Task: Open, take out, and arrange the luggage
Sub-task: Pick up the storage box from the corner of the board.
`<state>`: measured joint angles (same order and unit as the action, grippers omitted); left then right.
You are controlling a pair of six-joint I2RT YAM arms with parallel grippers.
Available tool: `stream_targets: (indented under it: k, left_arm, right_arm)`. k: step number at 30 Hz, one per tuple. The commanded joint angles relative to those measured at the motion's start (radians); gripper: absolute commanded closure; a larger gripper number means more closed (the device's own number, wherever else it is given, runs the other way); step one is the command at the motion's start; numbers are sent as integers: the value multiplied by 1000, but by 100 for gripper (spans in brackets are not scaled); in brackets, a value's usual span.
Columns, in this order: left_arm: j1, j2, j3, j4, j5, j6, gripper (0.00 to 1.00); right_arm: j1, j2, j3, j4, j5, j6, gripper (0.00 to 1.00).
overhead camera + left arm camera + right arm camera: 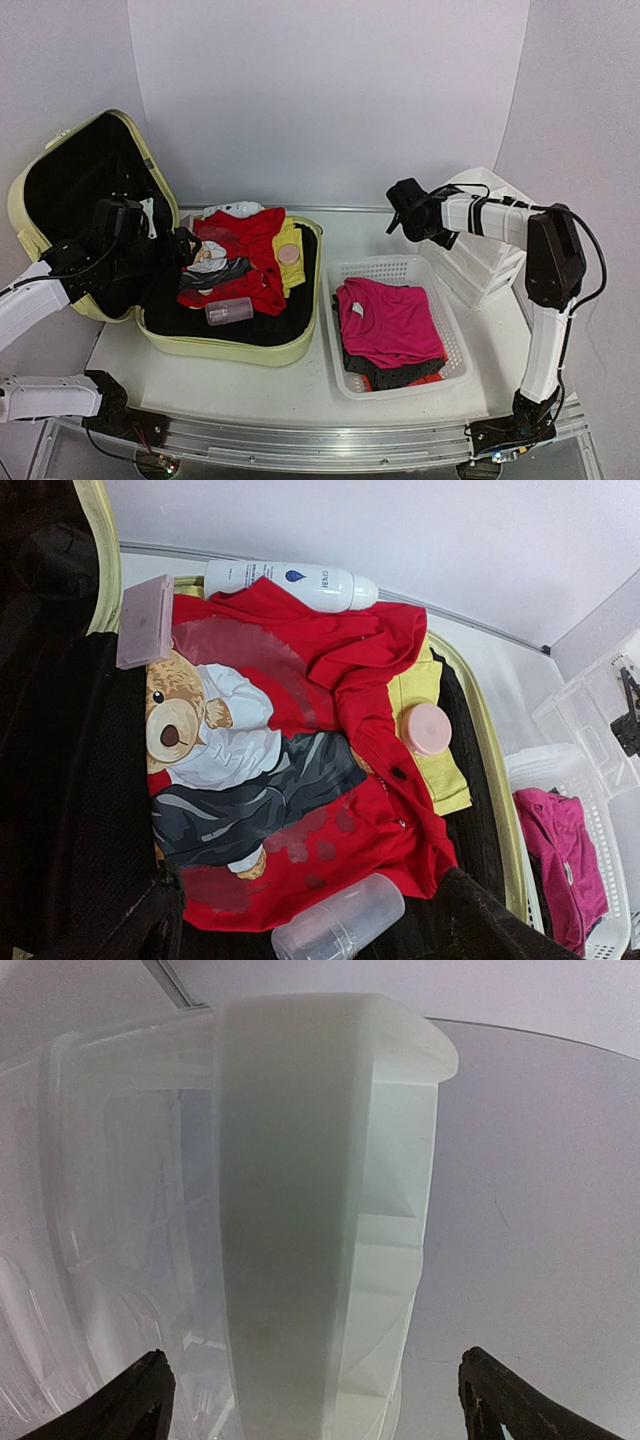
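We are looking at the luggage [230, 350] lying open on the left half of the desk [200, 385], its lid leaning up and back to the left and showing black lining. The left hand [183, 247] is hovering inside the luggage over the black lining at the left edge of the clothes. Its fingers are spread wide and are gripping nothing.

In the left wrist view we are seeing a red garment [340, 670] with a teddy bear print lying across the packed half. A white bottle [290, 583] is lying along the garment's far edge, and a flat mauve box [145, 622] is resting beside the bear's head. A small pink-lidded jar [426, 728] is sitting on a yellow cloth [440, 775] at the right side. A clear plastic bottle [340, 925] is lying on its side at the near edge of the red garment.

Just right of the luggage, a white mesh basket [385, 265] is holding a magenta garment [390, 320] on top of darker clothes. The right hand [312, 1370] is held up well apart from the luggage, close in front of the white drawer organizer [490, 260]. Its fingers are spread wide too, with nothing between them.
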<state>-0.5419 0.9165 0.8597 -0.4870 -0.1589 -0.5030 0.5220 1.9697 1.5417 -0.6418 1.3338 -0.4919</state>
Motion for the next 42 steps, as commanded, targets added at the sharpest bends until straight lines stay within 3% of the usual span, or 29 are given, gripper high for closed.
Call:
stream_targets:
  k: [1, 6, 20, 42]
  left_arm:
    - [3, -10, -5, 59, -8, 6, 13]
    - [3, -4, -4, 61, -8, 9, 13]
    - [4, -16, -16, 61, -15, 17, 13]
    - [4, -70, -44, 61, -21, 24, 13]
  right_arm:
    - [-5, 33, 48, -69, 0, 70, 2]
    - [1, 53, 86, -186, -59, 172, 2]
    - [-66, 49, 127, -194, 129, 236, 2]
    - [97, -6, 149, -194, 196, 280, 2]
